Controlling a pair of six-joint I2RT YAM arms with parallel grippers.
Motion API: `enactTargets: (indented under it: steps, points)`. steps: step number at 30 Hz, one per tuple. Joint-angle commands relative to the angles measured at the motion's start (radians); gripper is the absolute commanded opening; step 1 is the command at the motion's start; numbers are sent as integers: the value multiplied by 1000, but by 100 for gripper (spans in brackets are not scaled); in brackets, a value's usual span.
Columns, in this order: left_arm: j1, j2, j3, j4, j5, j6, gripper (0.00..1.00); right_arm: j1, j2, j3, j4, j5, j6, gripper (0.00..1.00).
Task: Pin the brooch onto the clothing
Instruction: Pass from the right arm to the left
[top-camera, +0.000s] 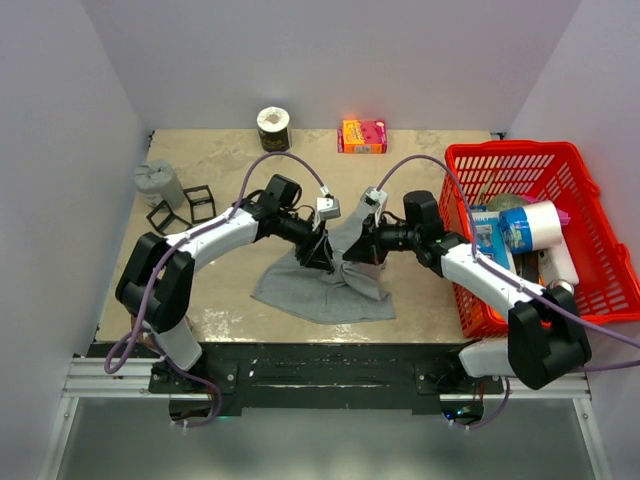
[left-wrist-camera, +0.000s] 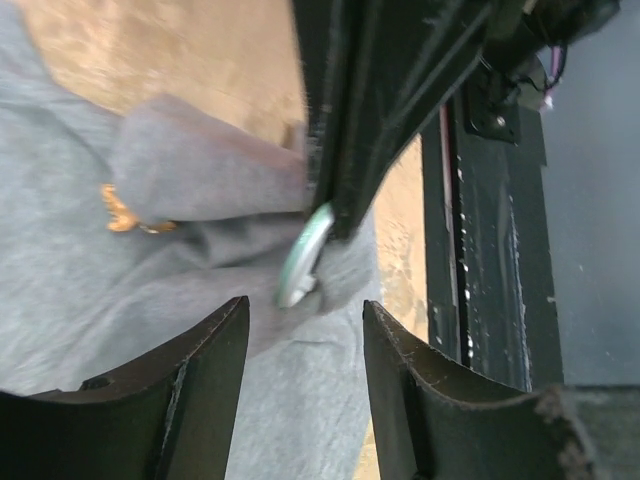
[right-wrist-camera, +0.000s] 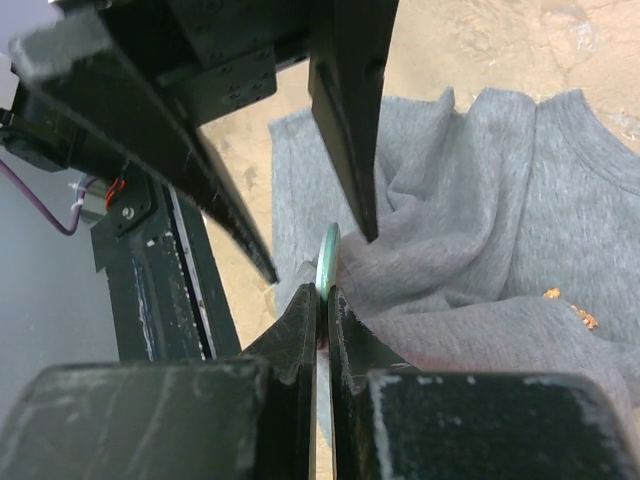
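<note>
A plain grey sleeveless knit tank top (top-camera: 320, 295) lies rumpled near the middle of the beige stone-patterned table (top-camera: 230, 160), and both arms reach in over it until their tips almost meet.

The right gripper (right-wrist-camera: 322, 298) is clenched on the brooch, a thin greenish-silver disc (right-wrist-camera: 328, 258), held edge-on just above the cloth. Whether a bit of fabric is pinched along with it cannot be told.

The left gripper (left-wrist-camera: 305, 308) faces it with its fingers (left-wrist-camera: 200, 390) released and spread. Nothing is between them, and the disc sits just beyond their tips.

A tiny orange-red mark shows on the grey fabric, apart from both grippers. It lies at the edge of a raised fold, which stands between it and the disc. In the left wrist view the right gripper's black fingers cross the upper frame and hide part of the garment behind them.

Around the work:
- A small orange-and-pink box (top-camera: 363, 135) and a dark roll with a pale top (top-camera: 273, 122) stand at the far edge of the table.
- A grey cylinder (top-camera: 160, 183) stands at the left beside two open black cube frames (top-camera: 185, 210).
- A red plastic lattice basket (top-camera: 515, 150) sits at the right, close behind the right arm, holding a white-and-blue container (top-camera: 535, 228) among other items too jumbled to name.

Purple cables (top-camera: 290, 160) arc over both forearms.
</note>
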Motion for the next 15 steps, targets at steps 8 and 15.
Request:
enactTargets:
  steps: [8,15]
  points:
    - [-9,0,48,-9,0,23,63,29,27,47,-50,-57,-53,0]
    - [-8,-1,45,25,17,3,66,50,41,48,-57,-65,-58,0]
